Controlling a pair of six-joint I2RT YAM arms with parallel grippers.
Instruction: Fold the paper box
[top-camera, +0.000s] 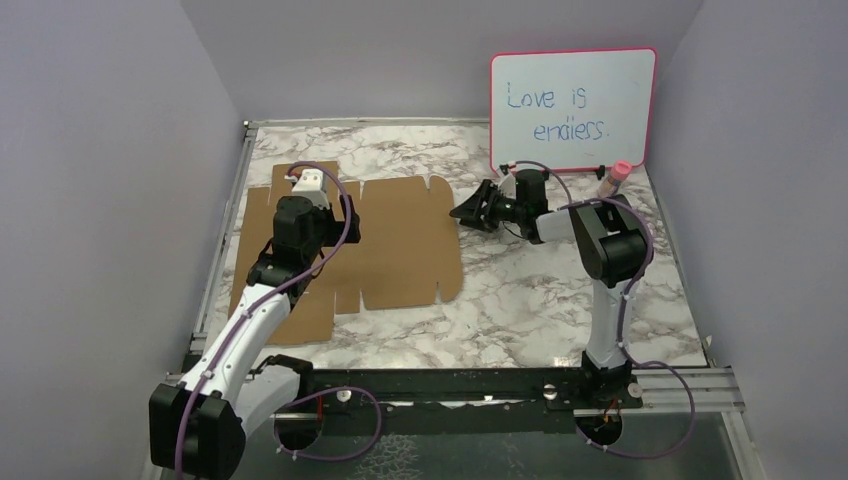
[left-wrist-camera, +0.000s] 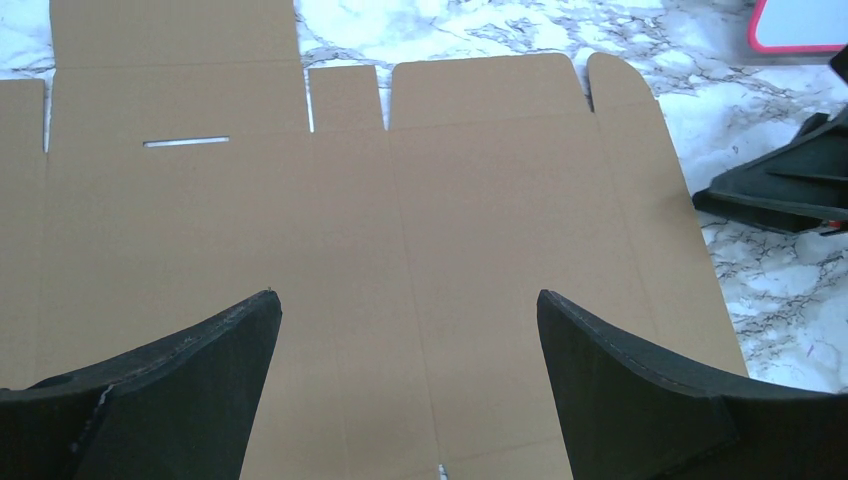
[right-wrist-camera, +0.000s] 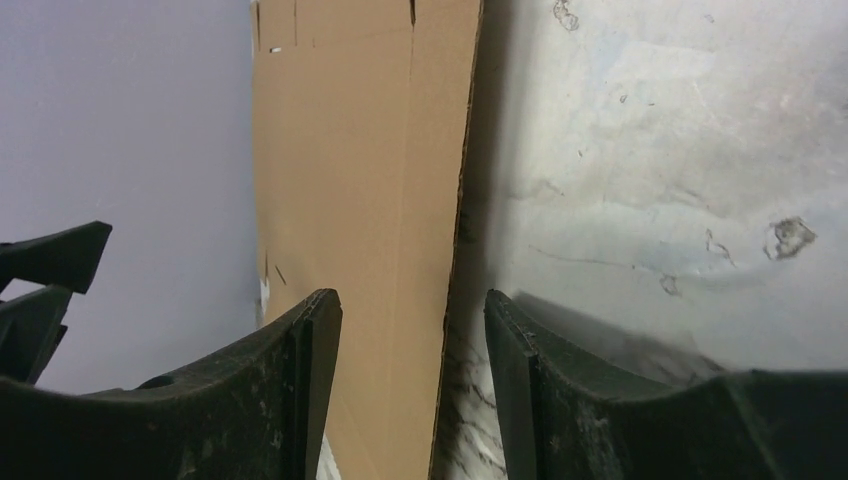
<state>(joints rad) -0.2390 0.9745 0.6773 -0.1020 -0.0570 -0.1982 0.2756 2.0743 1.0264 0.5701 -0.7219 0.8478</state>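
Your left end effector (left-wrist-camera: 408, 300), jaws spread wide, hovers over the paper box (top-camera: 400, 240), which lies flat and unfolded on the marble bench (top-camera: 560, 290), left of centre. Your right end effector (right-wrist-camera: 410, 300), jaws parted, lines up on the sheet's right edge. The cardboard looks light, stiff and easily creased. Take it by a flap edge and bend along the scored lines.
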